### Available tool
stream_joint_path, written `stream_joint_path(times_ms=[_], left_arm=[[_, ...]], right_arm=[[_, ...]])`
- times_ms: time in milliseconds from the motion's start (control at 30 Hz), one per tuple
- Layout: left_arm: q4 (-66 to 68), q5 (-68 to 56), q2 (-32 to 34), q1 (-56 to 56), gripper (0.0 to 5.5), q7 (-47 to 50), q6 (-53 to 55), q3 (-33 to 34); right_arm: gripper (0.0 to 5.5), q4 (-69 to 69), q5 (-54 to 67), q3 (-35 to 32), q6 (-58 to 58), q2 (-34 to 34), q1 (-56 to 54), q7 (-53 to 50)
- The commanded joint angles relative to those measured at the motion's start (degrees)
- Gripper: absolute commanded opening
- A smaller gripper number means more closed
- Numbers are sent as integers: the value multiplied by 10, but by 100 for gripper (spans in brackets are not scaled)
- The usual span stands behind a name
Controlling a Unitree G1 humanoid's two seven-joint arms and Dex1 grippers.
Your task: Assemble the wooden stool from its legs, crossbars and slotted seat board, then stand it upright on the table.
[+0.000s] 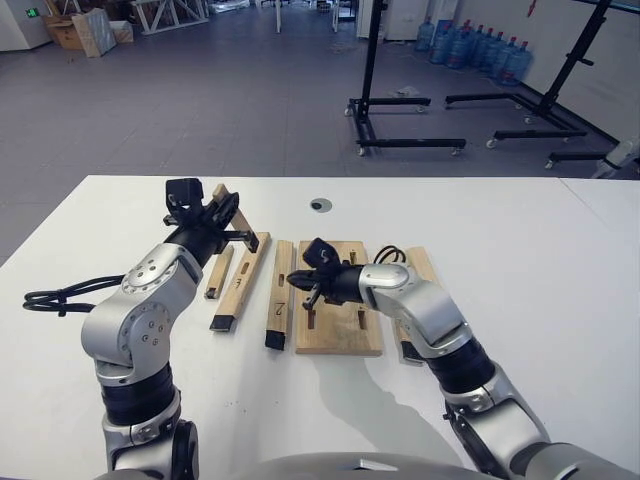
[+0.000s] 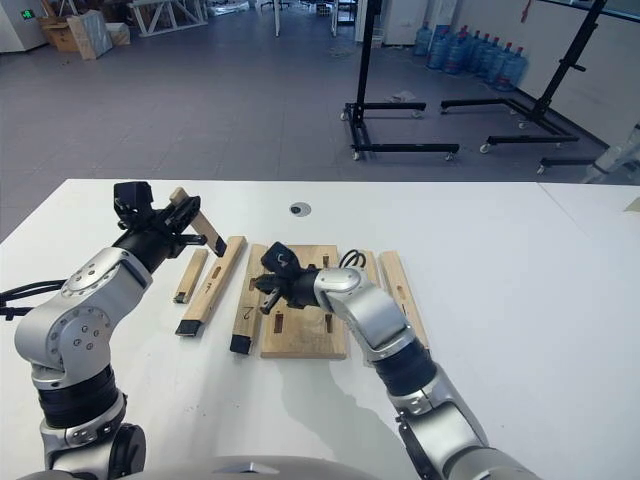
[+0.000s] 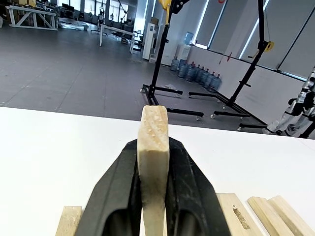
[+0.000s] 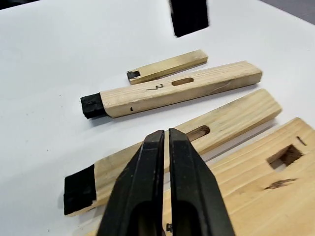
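My left gripper (image 1: 228, 212) is shut on a wooden leg (image 3: 154, 123), holding it raised and tilted above the table's far left, its black-capped end (image 1: 254, 238) pointing down to the right. The slotted seat board (image 1: 345, 325) lies flat mid-table. My right gripper (image 1: 312, 290) hovers shut over the board's left edge, nothing between its fingers (image 4: 147, 162). Left of the board lie a leg marked 2 (image 1: 280, 295), another leg (image 1: 240, 282) and a short crossbar (image 1: 220, 272). More wooden pieces (image 1: 420, 264) lie along the board's right side, partly hidden by my right arm.
A black cable (image 1: 60, 298) loops from my left arm above the table at the far left. A round grommet hole (image 1: 320, 204) sits near the table's far edge. Black wheeled stands (image 1: 400, 130) are on the floor beyond. The table's far right is mostly bare.
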Motion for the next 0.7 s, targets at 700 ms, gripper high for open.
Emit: stream_joint_path(times_ms=[700], left_arm=[[-11, 26, -16, 11, 38, 12, -28, -20]], right_arm=[[170, 66, -158, 173, -103, -62, -73, 68]])
